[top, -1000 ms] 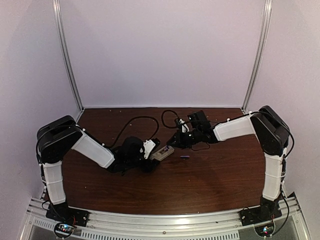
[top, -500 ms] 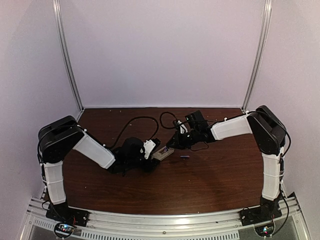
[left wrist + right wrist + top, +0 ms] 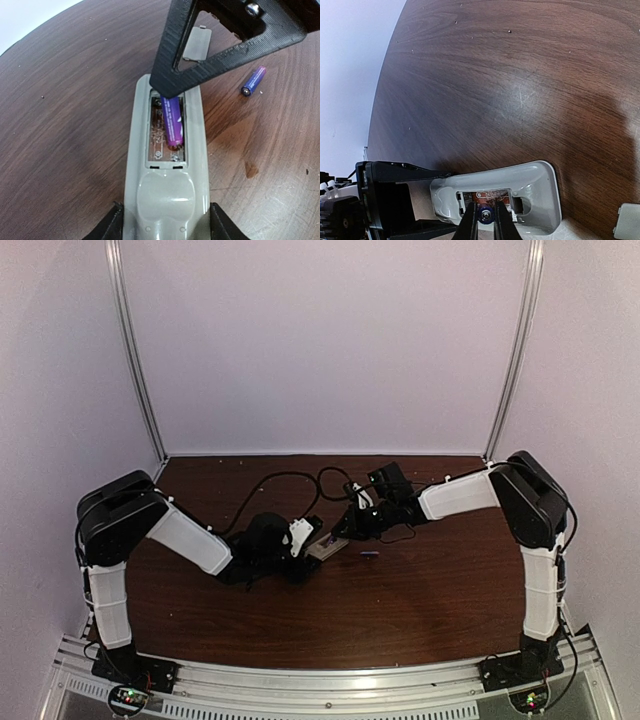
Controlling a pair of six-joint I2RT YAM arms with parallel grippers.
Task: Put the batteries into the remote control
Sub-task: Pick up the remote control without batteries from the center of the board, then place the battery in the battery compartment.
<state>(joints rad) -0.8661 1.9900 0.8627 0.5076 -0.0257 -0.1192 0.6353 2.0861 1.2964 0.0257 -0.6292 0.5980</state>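
The remote control (image 3: 165,195) lies back up on the table with its battery compartment uncovered. My left gripper (image 3: 166,224) is shut on its near end, one finger against each side. One battery (image 3: 172,122), purple, sits tilted in the compartment's right slot, its far end under the right gripper's black fingers (image 3: 225,45). In the right wrist view my right gripper (image 3: 485,217) is shut on that battery (image 3: 485,215), above the remote control (image 3: 530,182). The other battery (image 3: 253,81) lies loose on the table to the right, also in the top view (image 3: 369,554).
The small flat beige cover piece (image 3: 196,42) lies just beyond the remote's far end; the right wrist view catches its corner (image 3: 627,220). Black cables (image 3: 290,480) loop over the back of the dark wooden table (image 3: 420,610). White walls close in the back and sides.
The left gripper's jaws have narrowed onto the remote's sides. The right gripper, still holding its battery, has moved slightly down over the compartment.
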